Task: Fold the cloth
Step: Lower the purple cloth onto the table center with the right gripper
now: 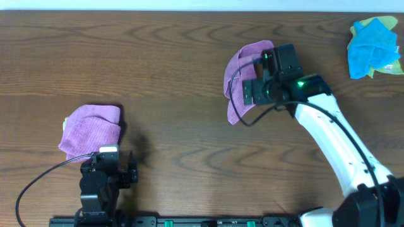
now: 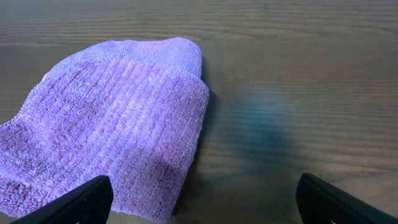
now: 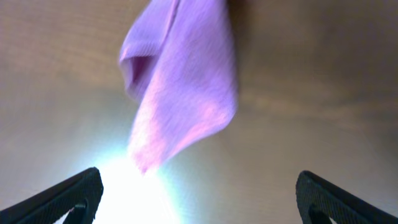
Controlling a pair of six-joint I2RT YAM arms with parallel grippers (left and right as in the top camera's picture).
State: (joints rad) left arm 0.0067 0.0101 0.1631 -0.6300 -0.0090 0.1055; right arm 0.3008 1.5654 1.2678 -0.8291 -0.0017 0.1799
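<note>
A purple cloth (image 1: 242, 70) lies crumpled on the wooden table at the upper middle. My right gripper (image 1: 264, 68) hovers over its right edge and hides part of it. In the right wrist view the cloth (image 3: 183, 81) hangs ahead of the jaws, and the right gripper (image 3: 199, 199) is open with nothing between the fingers. A second purple cloth (image 1: 93, 128) lies at the left with one layer doubled over another. It fills the left of the left wrist view (image 2: 106, 137). My left gripper (image 2: 205, 199) is open and empty just in front of it.
A bright blue cloth (image 1: 371, 45) lies bunched at the far right back corner, with a yellow-green cloth (image 1: 390, 65) under it. The table (image 1: 170, 57) is dark wood. A black cable runs from the right wrist over the table beside the upper cloth.
</note>
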